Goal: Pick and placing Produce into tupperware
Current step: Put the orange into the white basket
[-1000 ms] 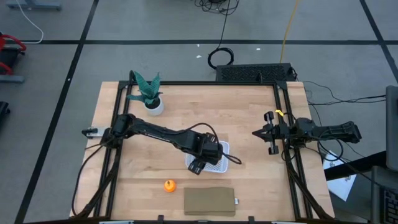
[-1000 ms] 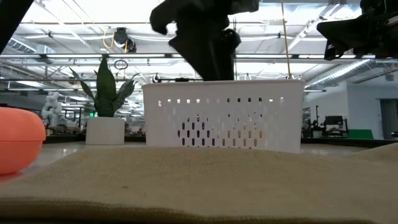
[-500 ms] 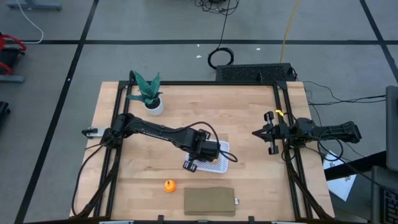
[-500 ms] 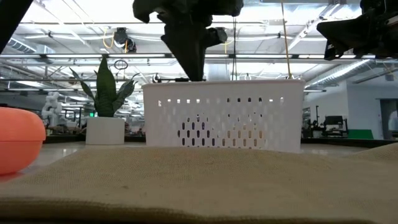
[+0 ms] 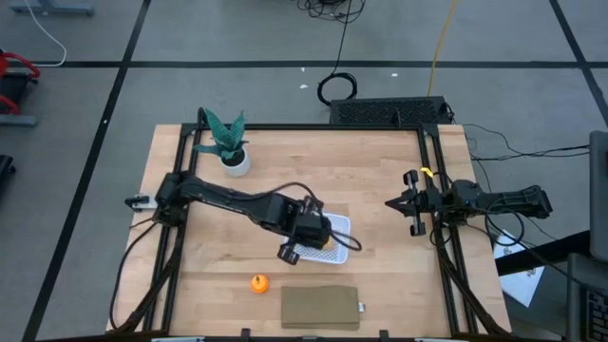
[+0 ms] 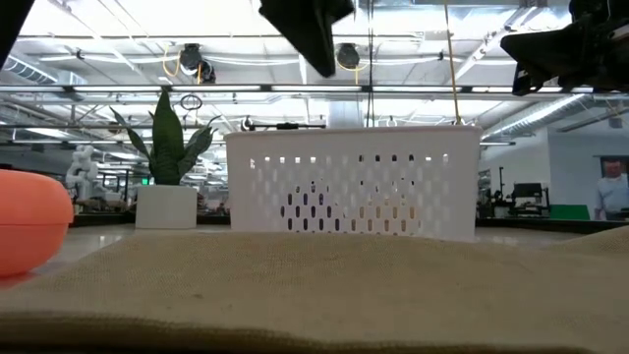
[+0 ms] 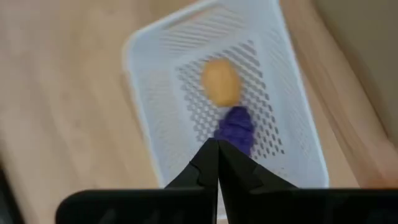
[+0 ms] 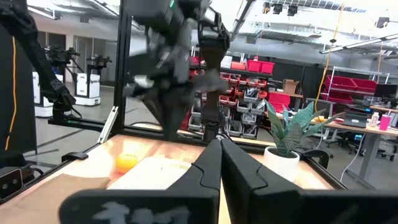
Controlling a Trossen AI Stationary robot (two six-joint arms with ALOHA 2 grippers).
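The white tupperware (image 7: 143, 81) stands near the table's middle, and its rim (image 5: 344, 230) shows beside my left arm. On its mesh bottom lie the tan-yellow lump (image 7: 221, 82) and the dark purple cluster (image 7: 236, 127). The orange ball (image 5: 258, 282) rests on the table, nearer the near edge than the tupperware. My left gripper (image 5: 289, 253) hangs shut and empty over the tupperware's left edge, well above its wall (image 6: 354, 157). My right gripper (image 5: 410, 205) waits shut at the right side, also empty.
A flat brown slab (image 5: 320, 306) lies at the near edge, right of the orange ball. A green plant in a white pot (image 5: 231, 144) stands at the far left. Bare wood lies between the tupperware and my right gripper. A person shows far off in the room (image 6: 611, 187).
My left gripper has shut and risen from just above the tupperware's wall to well above it, shifting a little toward the table's left edge. The pieces in the tupperware and the orange ball have stayed put.
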